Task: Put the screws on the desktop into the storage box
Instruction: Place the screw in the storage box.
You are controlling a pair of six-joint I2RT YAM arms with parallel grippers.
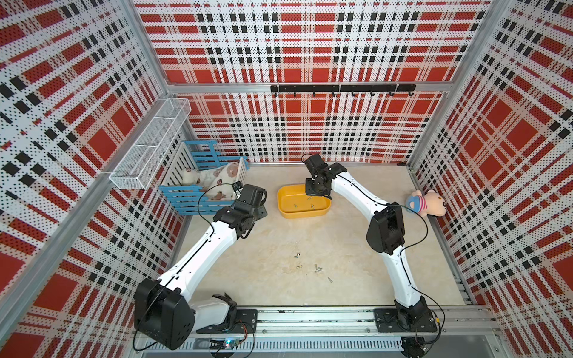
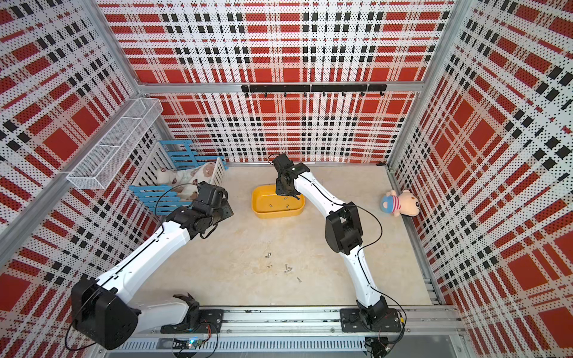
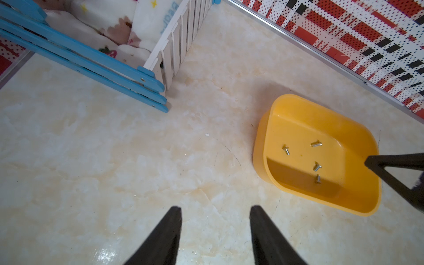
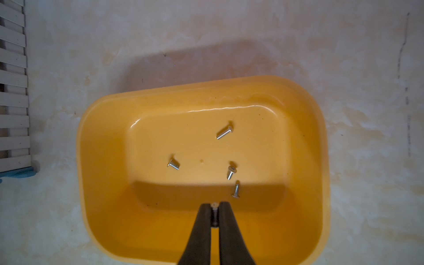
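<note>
Four screws (image 4: 224,132) already in storage box (image 4: 105,160). Right gripper (image 4: 214,206) over box, jaws pinched on fifth screw (image 4: 215,216), not yet released. Left gripper (image 3: 215,208) half-spread, empty, near box. Perhaps five loose screws (image 1: 317,269) left on desktop (image 1: 279,248); too small for sure count.

Lab robot cell, plaid perforated walls (image 1: 310,46), aluminium frame (image 1: 217,88)
</note>
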